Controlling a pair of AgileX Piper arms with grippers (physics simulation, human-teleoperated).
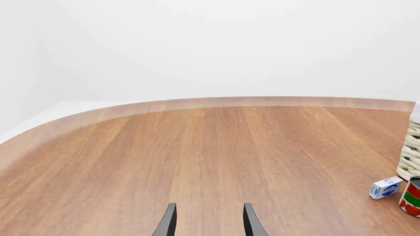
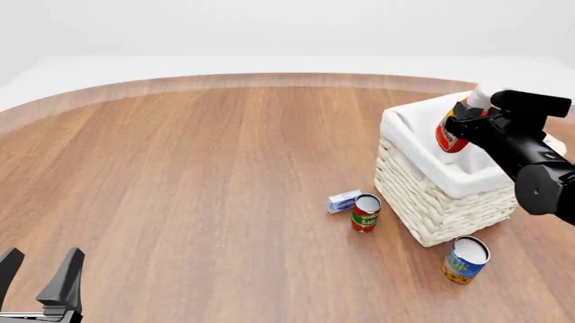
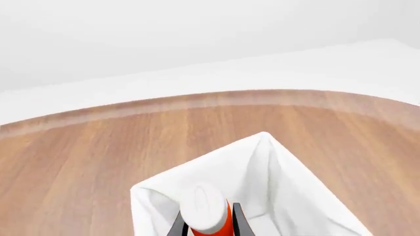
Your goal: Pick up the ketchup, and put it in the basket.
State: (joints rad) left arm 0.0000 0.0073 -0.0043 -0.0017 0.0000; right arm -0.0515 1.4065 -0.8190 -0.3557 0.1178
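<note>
Front view only: whole scene on the wooden worktop (image 2: 198, 175), with the basket (image 2: 431, 202) at the right side, cream wicker with white lining over the rim. In front of the basket, a blue-and-orange can (image 2: 465, 260); to its left, a red-and-green can (image 2: 365, 212) with a small blue-and-white box (image 2: 343, 201) just beside it. Seen only at the picture's edge in the left wrist view: a strip of the wicker wall (image 1: 410, 157), the same small box (image 1: 385, 188) and a part of the red-and-green can (image 1: 412, 197).

Right wrist view only: down into the white lining of the basket (image 3: 276, 182), with the white cap of the ketchup (image 3: 204, 210) directly above it, between two dark fingers (image 3: 241, 223).

Right arm: reaching in from the right side, over the basket. Right gripper (image 2: 465, 126) closed on the ketchup (image 2: 451, 134), tilted, cap toward the far side, lower end over the lining, above the basket opening; whether touching the lining, cannot tell.

Left arm: low at the near left corner, well apart from everything else. Left gripper (image 2: 40, 272) pointing forward over bare wood, fingers (image 1: 168, 221) spread apart, nothing between them.
</note>
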